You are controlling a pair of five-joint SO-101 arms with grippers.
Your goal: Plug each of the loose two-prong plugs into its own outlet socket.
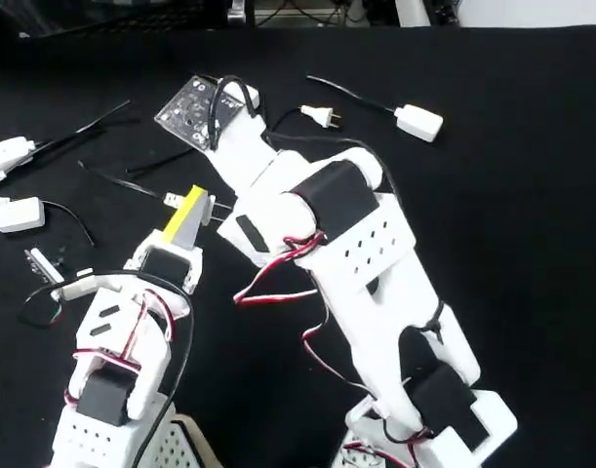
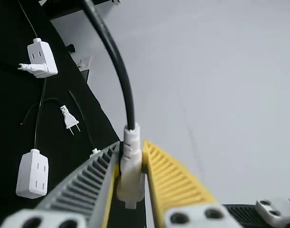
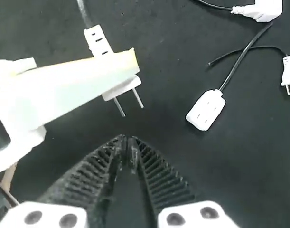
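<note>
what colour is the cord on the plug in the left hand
Black cord, white plug; clearest in the left wrist view.

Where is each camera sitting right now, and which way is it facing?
High view: fixed above the table, looking down; left arm and right arm show.
Left wrist view: on the left arm, looking along the left gripper, shut on a plug.
Right wrist view: on the right arm, looking down past the right gripper at the table.
Shared: both wrist views show that plug.
</note>
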